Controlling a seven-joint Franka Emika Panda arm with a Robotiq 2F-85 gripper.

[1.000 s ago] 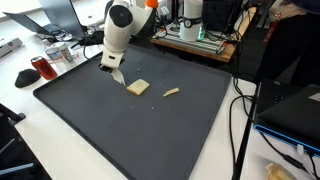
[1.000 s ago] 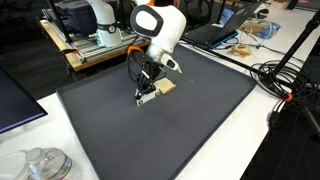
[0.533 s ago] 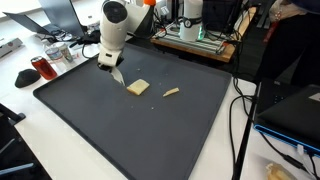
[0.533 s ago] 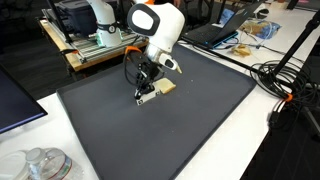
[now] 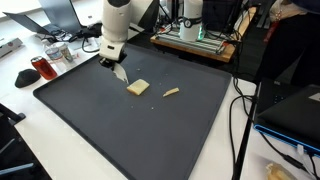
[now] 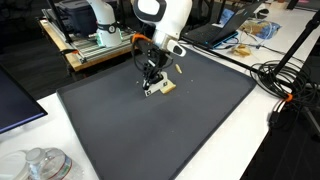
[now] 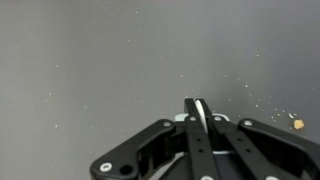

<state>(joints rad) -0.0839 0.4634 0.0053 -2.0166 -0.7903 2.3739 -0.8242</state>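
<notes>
Gripper [image 5: 120,73] low over the black mat [image 5: 120,135], jaws pinched tight together. A pale sliver shows at the tips in wrist view [image 7: 197,107]; can't tell if that's anything held. Fingers point down w/ a slight tilt, and the white arm [image 6: 165,15] rises steeply above, wrist bent over. Tan square piece [image 5: 138,88] lies flat on the mat just beside the tips, approx. touching in an exterior view [image 6: 166,86]. Small tan strip [image 5: 171,93] sits further out, apart from the square. Crumb [image 7: 297,123] near the frame edge.

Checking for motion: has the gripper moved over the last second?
Yes: the gripper has lifted upward off the black mat, beside the unmoved bread piece.
</notes>
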